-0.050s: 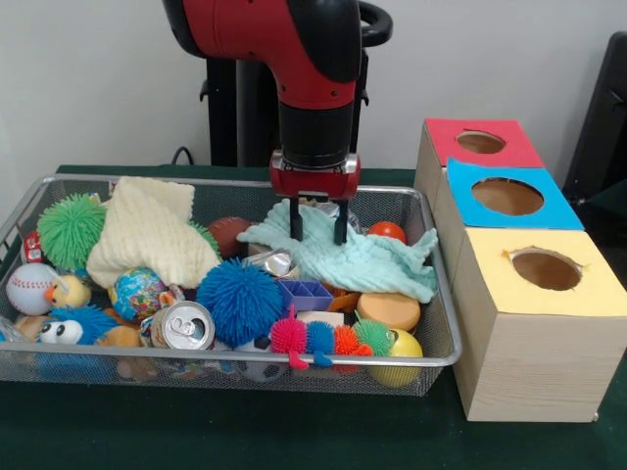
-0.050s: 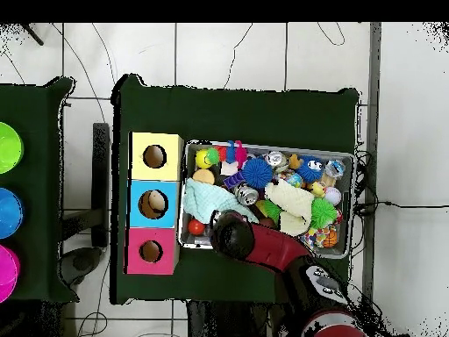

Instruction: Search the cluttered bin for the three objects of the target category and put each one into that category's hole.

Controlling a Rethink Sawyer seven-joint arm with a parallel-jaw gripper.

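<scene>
the wire mesh bin [image 1: 431,220] is crammed, soft things draped over hard ones, so targets may lie hidden; which category is meant cannot be told. three wooden boxes stand just beside it, with red [image 1: 480,143], blue [image 1: 507,196] and yellow holed tops [image 1: 546,269]. the claw [image 1: 315,233] hangs with fingers fully parted, released, tips at the crumpled mint-green cloth [image 1: 377,262], gripping nothing. that cloth probably needs shifting first.

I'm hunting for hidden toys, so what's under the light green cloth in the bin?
Poking out from the light green cloth's edges are a blue tray, a crumpled silver can, a red ball and an orange disc. Whatever lies beneath its middle is covered.
</scene>
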